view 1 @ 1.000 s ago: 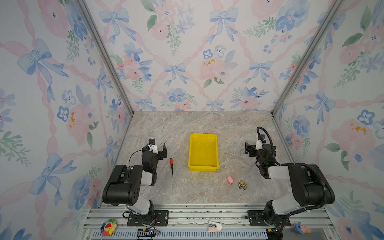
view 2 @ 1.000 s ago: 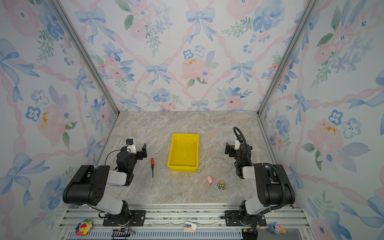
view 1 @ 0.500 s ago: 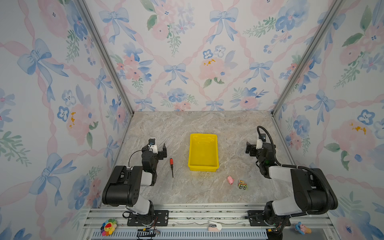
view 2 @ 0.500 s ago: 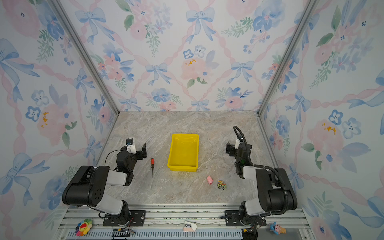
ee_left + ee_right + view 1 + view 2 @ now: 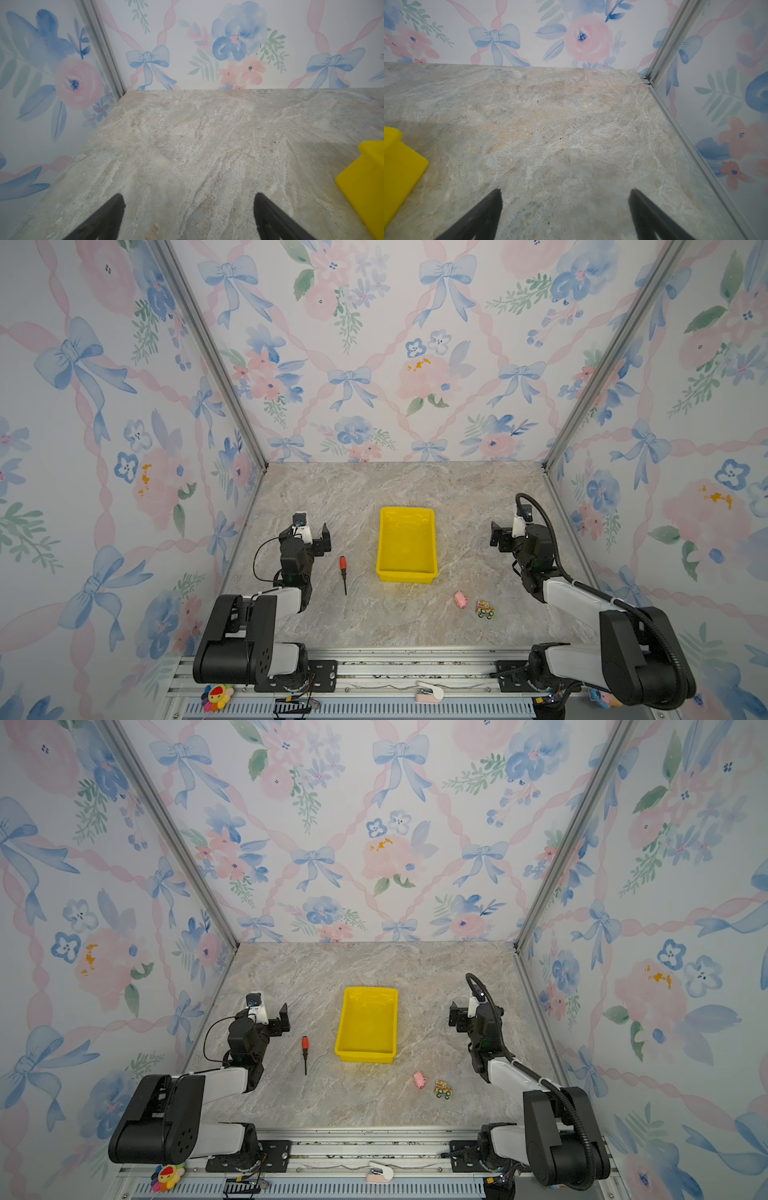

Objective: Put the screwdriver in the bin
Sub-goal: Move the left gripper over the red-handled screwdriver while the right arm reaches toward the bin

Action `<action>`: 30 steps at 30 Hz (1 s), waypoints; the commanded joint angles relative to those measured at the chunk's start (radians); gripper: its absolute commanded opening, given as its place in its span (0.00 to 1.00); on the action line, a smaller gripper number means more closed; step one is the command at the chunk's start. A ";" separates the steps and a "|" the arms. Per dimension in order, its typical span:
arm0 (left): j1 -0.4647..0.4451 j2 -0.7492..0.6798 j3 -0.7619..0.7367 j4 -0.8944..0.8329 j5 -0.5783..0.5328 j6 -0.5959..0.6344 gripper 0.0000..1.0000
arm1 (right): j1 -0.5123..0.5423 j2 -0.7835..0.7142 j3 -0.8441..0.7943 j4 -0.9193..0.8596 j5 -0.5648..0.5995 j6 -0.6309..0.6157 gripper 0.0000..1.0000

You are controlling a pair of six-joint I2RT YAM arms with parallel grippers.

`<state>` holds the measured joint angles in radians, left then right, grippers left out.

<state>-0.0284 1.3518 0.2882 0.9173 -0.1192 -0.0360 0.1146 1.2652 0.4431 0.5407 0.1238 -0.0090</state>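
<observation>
Screwdriver [image 5: 343,570] near left tool [image 5: 311,536], apart

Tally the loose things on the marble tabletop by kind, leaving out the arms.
Screwdriver: 1, the screwdriver
Bin: 1, the bin
Small toys: 2, the pink toy and the toy car
Total: 4

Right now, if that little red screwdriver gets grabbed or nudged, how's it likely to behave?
The screwdriver looks rigid and probably light: short, with a thin shaft. Lying flat on the smooth table, its rounded handle may roll sideways if nudged. The thicker handle likely grips better than the shaft.
</observation>
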 commanded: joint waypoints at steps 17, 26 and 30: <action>-0.138 -0.185 0.369 -0.804 -0.108 -0.216 0.98 | 0.150 -0.042 0.403 -0.689 0.102 0.248 0.97; -0.200 -0.177 0.552 -1.109 -0.093 -0.380 0.97 | 0.248 0.096 0.603 -0.916 0.171 0.368 0.97; -0.225 -0.153 0.589 -1.201 -0.091 -0.410 0.98 | 0.294 0.157 0.671 -0.967 0.185 0.366 0.97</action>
<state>-0.2428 1.1828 0.8455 -0.1535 -0.2123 -0.3927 0.3759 1.3960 1.0603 -0.3229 0.2749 0.3271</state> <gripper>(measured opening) 0.975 0.967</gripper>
